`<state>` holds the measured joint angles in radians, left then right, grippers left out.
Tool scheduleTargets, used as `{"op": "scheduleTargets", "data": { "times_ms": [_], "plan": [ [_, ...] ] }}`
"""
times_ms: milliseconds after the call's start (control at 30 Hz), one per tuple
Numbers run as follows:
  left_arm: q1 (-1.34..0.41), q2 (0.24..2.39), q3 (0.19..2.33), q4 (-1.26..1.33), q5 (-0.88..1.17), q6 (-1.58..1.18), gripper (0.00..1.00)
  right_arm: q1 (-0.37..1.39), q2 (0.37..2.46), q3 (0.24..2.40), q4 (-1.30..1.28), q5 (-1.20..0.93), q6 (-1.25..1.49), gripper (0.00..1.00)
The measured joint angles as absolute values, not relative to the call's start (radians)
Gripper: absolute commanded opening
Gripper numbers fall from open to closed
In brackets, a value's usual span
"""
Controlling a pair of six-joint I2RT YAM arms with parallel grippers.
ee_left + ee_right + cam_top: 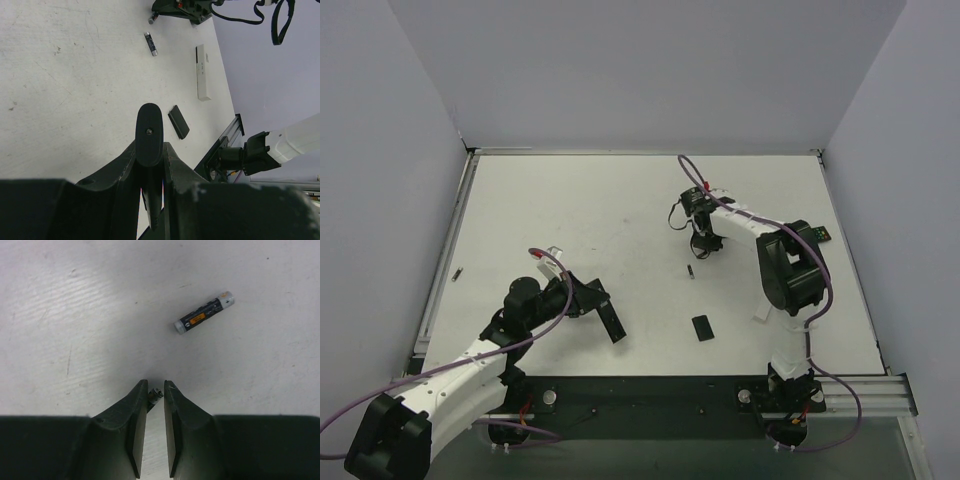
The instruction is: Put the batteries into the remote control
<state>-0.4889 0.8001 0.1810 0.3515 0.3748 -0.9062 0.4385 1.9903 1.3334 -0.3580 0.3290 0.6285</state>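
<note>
My left gripper (pixel 588 298) (pixel 150 152) is shut on a black remote (pixel 610 320) (pixel 149 131) and holds it over the near left of the table. One battery (pixel 690 270) (pixel 150 43) (pixel 204 313) lies loose on the table. My right gripper (pixel 704 245) (pixel 156 385) is down at the table just beyond it, jaws a narrow gap apart. A second battery (pixel 155 394) (pixel 152 19) shows its end between the tips, leaning on the left finger and clear of the right one.
A black battery cover (pixel 702 328) (pixel 178 121) lies near the front. A white remote (pixel 202 71) (pixel 760 312) lies beside the right arm's base. A small dark cylinder (pixel 457 272) sits at the left table edge. A green piece (pixel 823 234) lies at the right.
</note>
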Motion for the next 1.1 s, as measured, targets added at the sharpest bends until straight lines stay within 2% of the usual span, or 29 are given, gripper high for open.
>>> {"op": "scheduleTargets", "data": {
  "times_ms": [100, 133, 233, 367, 967, 1100],
  "plan": [
    [-0.489, 0.794, 0.181, 0.352, 0.375, -0.906, 0.00, 0.461, 1.990, 1.334, -0.358, 0.325, 0.579, 0.23],
    [-0.489, 0.794, 0.181, 0.353, 0.375, -0.907, 0.00, 0.466, 1.990, 1.334, -0.358, 0.325, 0.571, 0.29],
    [-0.489, 0.794, 0.181, 0.353, 0.375, -0.908, 0.00, 0.473, 1.990, 1.338, -0.365, 0.325, 0.561, 0.38],
    [-0.489, 0.794, 0.181, 0.354, 0.376, -0.909, 0.00, 0.468, 1.990, 1.345, -0.385, 0.323, 0.583, 0.38],
    [-0.489, 0.793, 0.181, 0.356, 0.375, -0.928, 0.00, 0.432, 1.990, 1.349, -0.404, 0.215, 0.751, 0.27],
    [-0.489, 0.793, 0.181, 0.366, 0.374, -0.950, 0.00, 0.432, 1.990, 1.349, -0.402, 0.208, 0.770, 0.16]
  ]
}}
